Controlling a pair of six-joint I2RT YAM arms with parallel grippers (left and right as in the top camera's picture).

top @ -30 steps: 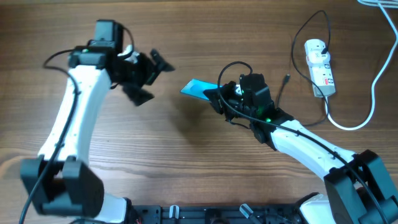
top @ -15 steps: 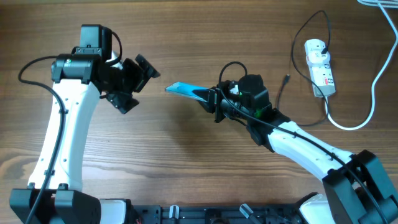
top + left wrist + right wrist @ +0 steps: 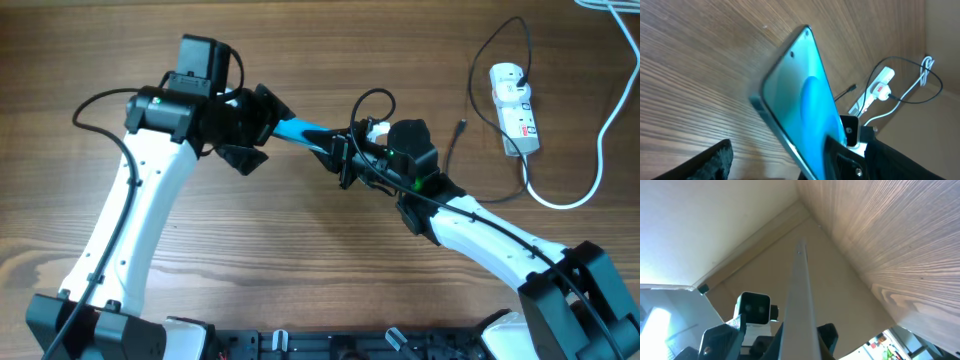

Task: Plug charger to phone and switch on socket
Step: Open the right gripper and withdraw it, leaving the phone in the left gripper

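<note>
The phone, cyan screen, is held above the table, tilted. My right gripper is shut on its right end; in the right wrist view the phone shows edge-on between the right gripper's fingers. My left gripper is open with its jaws around the phone's left end. In the left wrist view the phone lies between the left gripper's spread fingers, with a gap on the left side. The charger's connector tip lies on the table; its thin black cable runs to a plug in the socket.
The socket's white cord loops along the right edge of the table. The socket and the charger tip also show far off in the left wrist view. Bare wood lies at the front and far left.
My left arm has swung right to the phone and its open jaws now straddle the phone's free end. The right gripper still holds the phone, shifted slightly up and left.
</note>
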